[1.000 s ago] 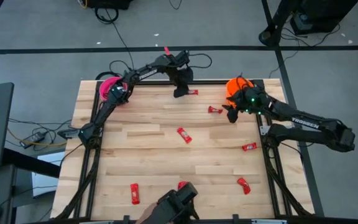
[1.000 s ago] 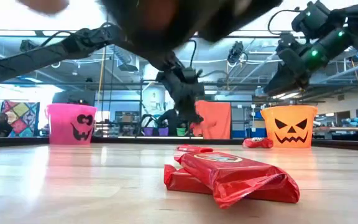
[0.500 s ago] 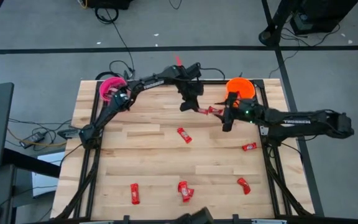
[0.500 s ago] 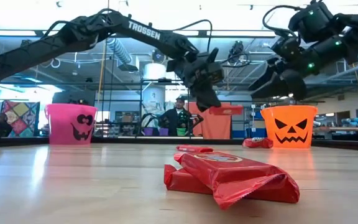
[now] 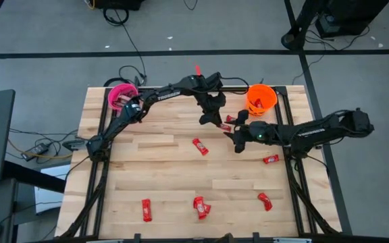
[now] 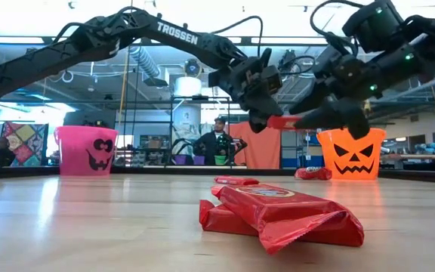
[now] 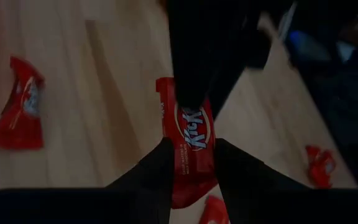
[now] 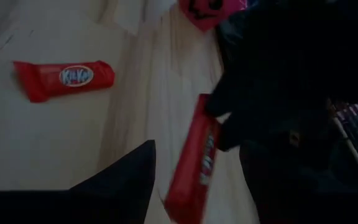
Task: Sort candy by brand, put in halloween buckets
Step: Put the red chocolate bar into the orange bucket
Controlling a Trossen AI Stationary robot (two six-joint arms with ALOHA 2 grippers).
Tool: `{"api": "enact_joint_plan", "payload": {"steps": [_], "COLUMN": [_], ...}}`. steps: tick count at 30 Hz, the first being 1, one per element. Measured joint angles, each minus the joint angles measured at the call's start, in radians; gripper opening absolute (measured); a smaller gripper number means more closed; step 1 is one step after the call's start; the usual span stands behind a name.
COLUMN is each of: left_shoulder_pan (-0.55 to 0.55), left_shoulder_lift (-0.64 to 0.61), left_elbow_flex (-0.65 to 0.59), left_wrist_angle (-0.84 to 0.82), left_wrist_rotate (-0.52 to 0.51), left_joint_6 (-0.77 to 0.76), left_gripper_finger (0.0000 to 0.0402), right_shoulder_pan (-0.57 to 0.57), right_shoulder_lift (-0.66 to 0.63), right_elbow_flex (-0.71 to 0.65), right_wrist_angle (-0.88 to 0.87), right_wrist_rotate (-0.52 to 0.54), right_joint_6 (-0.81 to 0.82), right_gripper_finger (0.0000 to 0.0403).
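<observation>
While the left gripper (image 5: 216, 119) pinches a red candy bar (image 7: 188, 146) aloft, the right gripper (image 5: 237, 140) hangs wide open beside it. Roughly seven red bars remain scattered on the table (image 5: 154, 162); the pink bucket (image 5: 119, 94) and the orange bucket (image 5: 261, 98) both wait.

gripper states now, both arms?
Left gripper: shut on a red candy bar, held above the table.
Right gripper: open, reaching at that bar, empty.

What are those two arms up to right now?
Left gripper shut on a red KitKat bar, held mid-air. Right gripper open, beside it. Orange bucket close behind. Nothing blocking.
</observation>
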Motion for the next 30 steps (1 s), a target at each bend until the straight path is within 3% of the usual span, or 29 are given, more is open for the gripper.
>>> {"api": "enact_joint_plan", "payload": {"steps": [4,7,14,20,26,30], "left_shoulder_pan": [-0.003,-0.007,-0.008,-0.007,-0.004,-0.007], "left_shoulder_lift": [0.000,0.000,0.000,-0.003,-0.010,0.012], "left_elbow_flex": [0.001,0.002,0.002,0.004,0.004,-0.005], "left_wrist_angle": [0.044,0.045,0.080,0.119,0.108,0.107], "left_wrist_rotate": [0.053,0.057,0.060,0.064,-0.164,-0.195], "left_joint_6": [-0.047,-0.051,-0.103,-0.130,-0.119,-0.122], "left_gripper_finger": [0.0117,0.0117,0.0118,0.0130,0.0167,0.0181], "right_shoulder_pan": [0.011,0.024,0.038,0.038,-0.040,-0.098], "right_shoulder_lift": [0.069,0.096,0.090,0.038,-0.084,-0.174], "right_elbow_flex": [0.000,0.000,-0.001,-0.002,-0.001,0.000], "right_wrist_angle": [0.069,0.091,0.091,0.066,0.052,-0.027], "right_wrist_rotate": [0.068,0.144,0.147,0.205,0.425,0.399], "right_joint_6": [0.054,0.081,0.134,0.188,0.286,0.345], "right_gripper_finger": [0.0234,0.0198,0.0036,0.0048,0.0051,0.0043]}}
